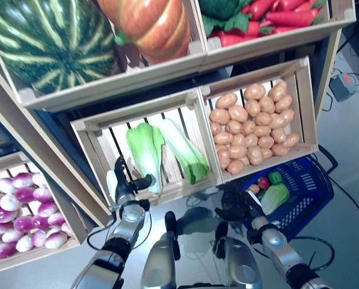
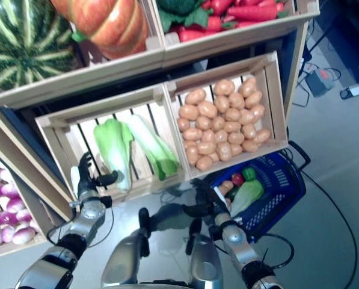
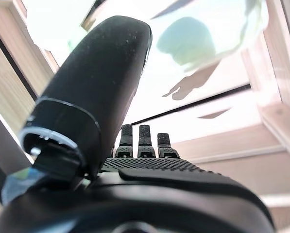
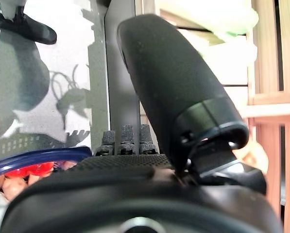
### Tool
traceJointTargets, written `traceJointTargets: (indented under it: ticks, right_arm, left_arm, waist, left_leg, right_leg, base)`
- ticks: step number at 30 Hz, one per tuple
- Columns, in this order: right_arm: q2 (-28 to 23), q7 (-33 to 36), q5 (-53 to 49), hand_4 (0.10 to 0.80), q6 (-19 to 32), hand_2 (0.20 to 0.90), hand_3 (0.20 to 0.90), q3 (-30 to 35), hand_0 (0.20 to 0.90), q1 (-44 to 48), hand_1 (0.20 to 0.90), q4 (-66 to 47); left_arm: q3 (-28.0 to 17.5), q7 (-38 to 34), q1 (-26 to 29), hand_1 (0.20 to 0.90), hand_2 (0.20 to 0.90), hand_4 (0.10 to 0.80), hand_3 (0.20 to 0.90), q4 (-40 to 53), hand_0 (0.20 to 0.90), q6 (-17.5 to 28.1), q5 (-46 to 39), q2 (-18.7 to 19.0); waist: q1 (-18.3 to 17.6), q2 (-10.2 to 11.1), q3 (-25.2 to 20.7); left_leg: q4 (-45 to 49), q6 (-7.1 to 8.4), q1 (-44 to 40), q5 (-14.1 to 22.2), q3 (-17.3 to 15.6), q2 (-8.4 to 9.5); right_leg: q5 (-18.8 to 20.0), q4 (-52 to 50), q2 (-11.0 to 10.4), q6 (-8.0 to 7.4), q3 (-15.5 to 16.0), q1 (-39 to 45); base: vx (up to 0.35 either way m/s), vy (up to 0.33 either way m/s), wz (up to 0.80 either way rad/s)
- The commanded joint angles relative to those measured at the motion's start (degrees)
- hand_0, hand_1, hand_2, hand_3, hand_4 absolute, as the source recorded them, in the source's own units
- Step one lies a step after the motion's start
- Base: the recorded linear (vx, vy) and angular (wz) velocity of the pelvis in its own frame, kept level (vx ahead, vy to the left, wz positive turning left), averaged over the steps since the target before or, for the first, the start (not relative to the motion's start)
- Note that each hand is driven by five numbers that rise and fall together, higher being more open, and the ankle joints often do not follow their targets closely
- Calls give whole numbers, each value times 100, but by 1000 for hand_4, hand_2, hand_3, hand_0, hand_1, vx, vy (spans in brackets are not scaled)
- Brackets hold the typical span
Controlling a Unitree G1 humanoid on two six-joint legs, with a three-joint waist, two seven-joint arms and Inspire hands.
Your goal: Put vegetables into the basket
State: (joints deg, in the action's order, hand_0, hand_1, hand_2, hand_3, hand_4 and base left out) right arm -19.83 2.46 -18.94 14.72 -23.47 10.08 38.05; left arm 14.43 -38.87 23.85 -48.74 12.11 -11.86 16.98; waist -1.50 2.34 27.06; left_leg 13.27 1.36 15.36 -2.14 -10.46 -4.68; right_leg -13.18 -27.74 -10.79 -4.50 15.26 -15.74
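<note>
My left hand (image 1: 124, 182) is raised in front of the lower wooden crate (image 1: 90, 129), fingers straight and open, its thumb right beside a pale green cabbage (image 1: 144, 149). In the left wrist view the hand (image 3: 149, 165) is empty and the cabbage (image 3: 193, 43) shows past its thumb. The blue plastic basket (image 1: 314, 186) stands on the floor at the lower right. It holds a pale green cabbage (image 1: 275, 197), a red round vegetable (image 1: 263, 182), a green pepper (image 1: 276, 177) and a potato (image 1: 254, 188). My right hand (image 1: 233, 203) is open and empty beside the basket's near left rim (image 4: 33, 158).
The wooden vegetable stand fills the upper view, with a second cabbage (image 1: 185, 150) in the same crate and a crate of potatoes (image 1: 251, 123) just above the basket. Another crate (image 1: 23, 211) stands low on the left. Grey floor lies to the right.
</note>
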Motion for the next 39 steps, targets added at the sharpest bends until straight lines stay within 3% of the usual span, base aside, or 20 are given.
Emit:
traceJointTargets:
  ticks: [1,9,18,26,32,39]
  right_arm:
    - [-146,242,-341,800,595,900,900,-189,900,-16,900,-492]
    - [-199,505,-339,800,460,900,900,-140,900,183,900,-551]
    - [-152,734,-335,800,136,900,900,-193,900,474,900,-685]
    - [-202,1142,-531,800,-94,900,900,-264,900,706,900,-825]
    - [-357,1273,-557,800,-89,900,900,-305,900,719,900,-961]
    - [-420,1394,-615,800,-6,900,900,-307,900,897,900,-939]
  left_arm:
    - [-182,-251,224,900,900,800,900,63,900,410,-94,280]
    - [-405,-167,538,900,900,800,900,-9,900,481,-686,294]
    - [-680,-18,1100,900,900,800,900,-582,900,-129,-1560,340]
    - [-632,333,1911,900,900,800,900,-1277,900,-725,-2163,747]
    - [-756,449,2416,900,900,800,900,-1604,900,-728,-2770,1006]
    - [-556,252,2932,900,900,800,900,-1558,900,-811,-2926,1200]
  waist:
    - [-198,30,-74]
    - [-259,67,81]
    - [-345,177,193]
    - [-502,240,272]
    - [-692,198,273]
    - [-755,181,273]
  left_leg:
    - [1685,104,403,1302,-181,-36]
    - [2589,8,1086,1646,-173,-136]
    - [3002,-48,1468,1937,-262,-215]
    - [3394,-100,1889,2123,-351,-364]
    - [3751,-136,2420,2274,-448,-483]
    - [4132,-160,2998,2420,-427,-525]
  right_leg:
    - [-112,-163,327,520,-58,-176]
    - [-375,-1060,191,523,-190,-896]
    - [-493,-1625,96,432,-346,-1450]
    - [-544,-1990,158,427,-512,-1990]
    - [-642,-2395,190,461,-659,-2639]
    - [-748,-2829,174,476,-706,-3273]
  base:
    - [-43,16,-6]
    - [-36,53,-7]
    - [-9,22,-5]
    - [6,2,-4]
    - [-7,47,-9]
    - [-43,13,-6]
